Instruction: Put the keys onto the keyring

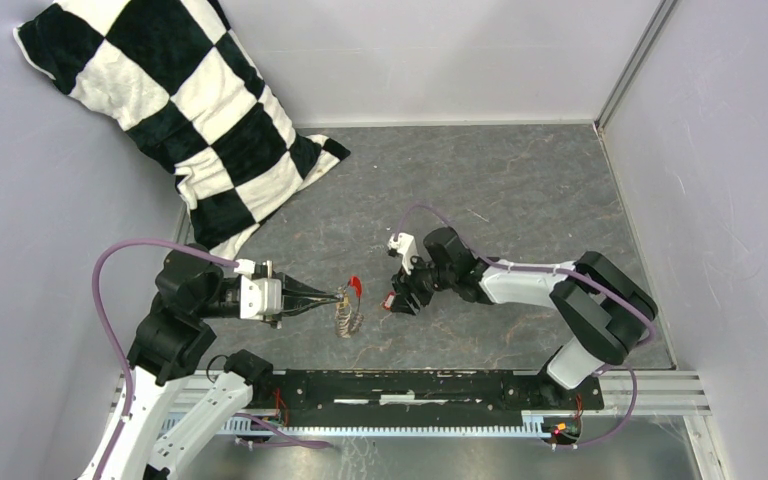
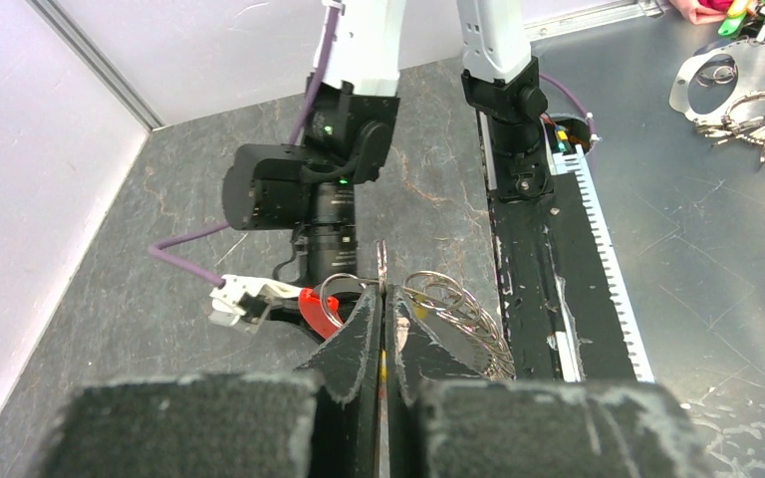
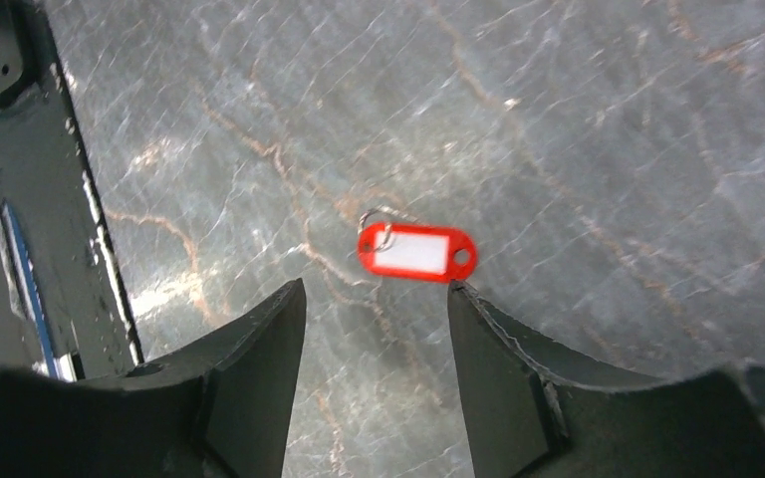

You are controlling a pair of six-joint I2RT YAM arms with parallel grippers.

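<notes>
Keyring (image 2: pixel 443 299) sits right at the tips of L claw (image 2: pixel 382 297), whose jaws are pressed together on a thin edge of the metal. The coils hang off to one side of the tips and a bit below. Prob. held up like this so the ring is steady and reachable when a key is brought to it. Red arc (image 2: pixel 311 311) on the ring shows just past the tips, on the other side from the coils.

Further out from L claw and facing it, R claw (image 3: pixel 374 289) hangs low w/ jaws apart and nothing btwn them. Red key (image 3: pixel 416 251) lies flat on the table (image 3: pixel 608 119) just past R claw's tips, approx. centred on the gap, white label up, small loop at one end. Looks lined up for a pinch, but it's not gripped. Yellow key: looks to be among the coloured tags by the other metal rings.

Well beyond both claws, a checked pillow (image 1: pixel 200 110) leans in the far corner, out of the way.
</notes>
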